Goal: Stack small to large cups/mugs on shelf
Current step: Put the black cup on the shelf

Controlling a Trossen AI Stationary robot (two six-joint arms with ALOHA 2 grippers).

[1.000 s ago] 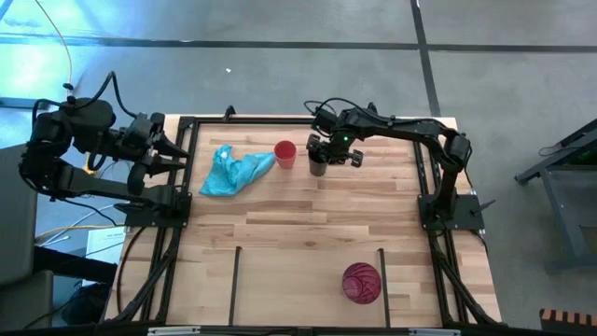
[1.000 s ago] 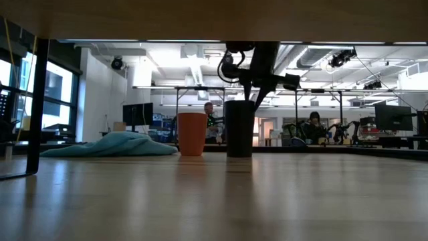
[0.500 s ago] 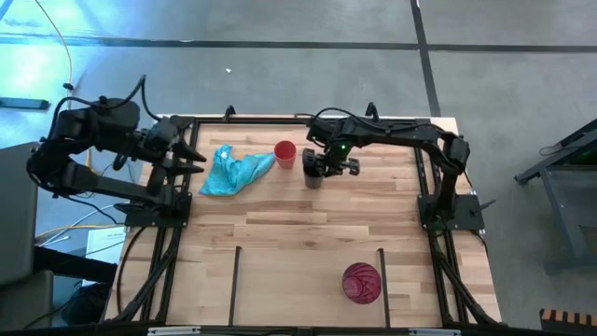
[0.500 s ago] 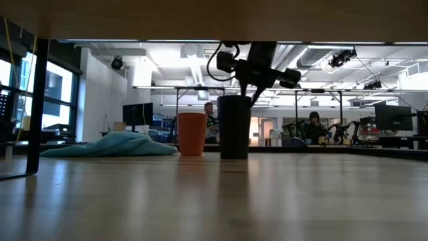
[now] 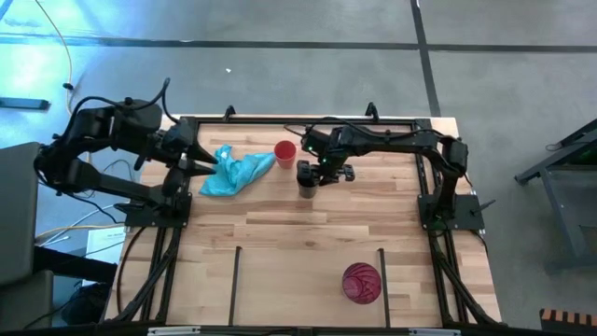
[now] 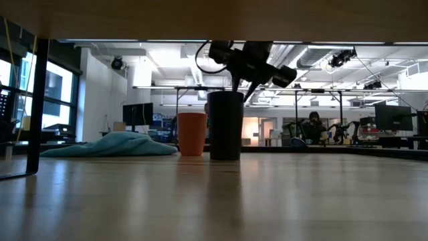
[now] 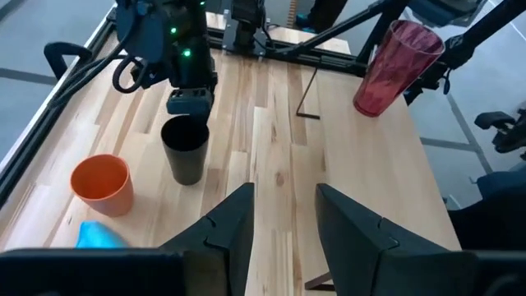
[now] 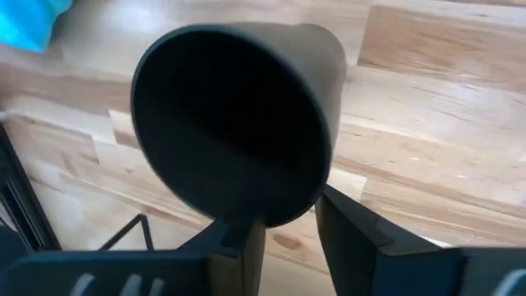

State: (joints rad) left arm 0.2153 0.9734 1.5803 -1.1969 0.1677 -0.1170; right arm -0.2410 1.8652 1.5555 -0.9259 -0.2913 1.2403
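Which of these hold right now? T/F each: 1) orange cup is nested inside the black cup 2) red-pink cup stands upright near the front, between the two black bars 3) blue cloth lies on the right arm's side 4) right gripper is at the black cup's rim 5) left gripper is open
1) False. The orange cup stands on the table beside the black cup, apart from it.
2) True. The red-pink cup stands upright there, by the right-hand bar.
3) False. The blue cloth lies on the left arm's side.
4) True. The right gripper is at the black cup's rim.
5) True. The left gripper is open, holding nothing.
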